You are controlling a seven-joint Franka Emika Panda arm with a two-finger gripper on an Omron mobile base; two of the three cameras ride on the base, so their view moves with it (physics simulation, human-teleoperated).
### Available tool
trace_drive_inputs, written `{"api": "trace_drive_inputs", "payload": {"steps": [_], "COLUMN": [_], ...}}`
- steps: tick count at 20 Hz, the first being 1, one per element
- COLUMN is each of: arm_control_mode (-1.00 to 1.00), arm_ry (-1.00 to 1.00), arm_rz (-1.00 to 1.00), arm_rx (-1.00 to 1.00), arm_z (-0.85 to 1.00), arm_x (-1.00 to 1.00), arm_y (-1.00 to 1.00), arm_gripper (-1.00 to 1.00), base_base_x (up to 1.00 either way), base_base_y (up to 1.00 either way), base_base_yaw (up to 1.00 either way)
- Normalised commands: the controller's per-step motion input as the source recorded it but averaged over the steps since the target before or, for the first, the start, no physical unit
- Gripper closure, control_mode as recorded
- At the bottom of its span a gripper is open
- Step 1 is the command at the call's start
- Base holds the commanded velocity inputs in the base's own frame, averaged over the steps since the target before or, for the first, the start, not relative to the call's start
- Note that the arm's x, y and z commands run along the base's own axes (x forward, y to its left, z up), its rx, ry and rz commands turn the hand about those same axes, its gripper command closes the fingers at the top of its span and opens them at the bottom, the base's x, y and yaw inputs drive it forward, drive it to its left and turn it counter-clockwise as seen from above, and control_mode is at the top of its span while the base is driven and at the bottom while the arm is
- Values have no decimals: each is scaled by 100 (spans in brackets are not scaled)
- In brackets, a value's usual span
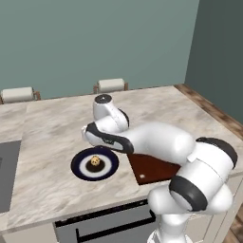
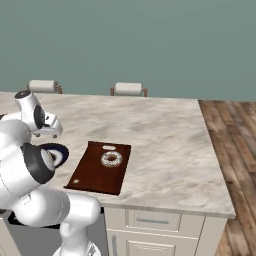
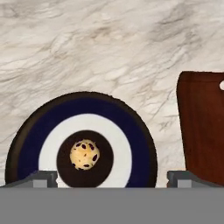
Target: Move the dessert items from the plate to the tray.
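Cookie sits in the plate's dark centre, alone on it. It's round, so no real long axis or heading; dark specks face up. Same cookie in the left base view, plate on the marble counter near its front edge.

Tray lies just right of the plate, a thin strip of counter between them, not touching. Its long axis runs near-to-far, pale slot at the far edge. A pale ring, doughnut-like, sits on its far half; can't tell more at this resolution.

Gripper hangs above the plate, jaws spread wide, nothing between them. One fingertip shows over the plate's rim, the other near the tray edge.

No labels or writing readable anywhere.

Two pale chair backs stand behind the counter's far side.
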Motion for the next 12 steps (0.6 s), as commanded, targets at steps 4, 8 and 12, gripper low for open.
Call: {"api": "trace_drive_inputs", "payload": {"steps": [4,8,12], "arm_control_mode": [-100,-100,-100], "arm_ry": [6,7,6], "arm_rz": [0,0,0], "arm_rx": [0,0,0], "arm_z": [-19,-21,-50], "arm_x": [-28,-4,0], "arm_y": [24,6,25], "arm_gripper": [-100,-100,-100], "base_base_x": [0,0,0], "base_base_y": [0,0,0], "base_base_yaw": [0,0,0]}}
